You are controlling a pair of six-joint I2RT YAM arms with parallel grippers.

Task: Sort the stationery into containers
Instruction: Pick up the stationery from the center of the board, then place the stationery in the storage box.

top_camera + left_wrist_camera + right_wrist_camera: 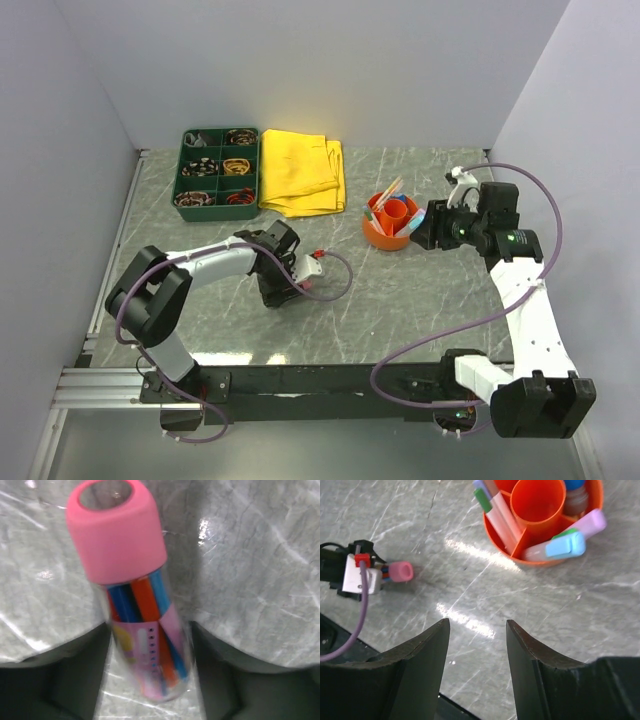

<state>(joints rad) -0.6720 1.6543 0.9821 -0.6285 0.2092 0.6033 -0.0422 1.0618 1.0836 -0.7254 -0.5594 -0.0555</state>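
A clear tube of coloured pens with a pink cap (135, 580) lies on the marble table between my left gripper's fingers (75, 680), which are closing on it. The left gripper (303, 268) is low over the table's middle; the tube also shows in the right wrist view (400, 572). The round orange pot (390, 222) with dividers (492, 535) holds several pens and highlighters. My right gripper (477, 625) is open and empty, hovering just right of the pot (425, 225). The dark green tray (218, 165) stands at the back left with small bits in its compartments.
A folded yellow cloth (300, 172) lies beside the tray at the back. A purple cable (335, 285) loops from the left wrist over the table. Walls close in the table on the left, back and right.
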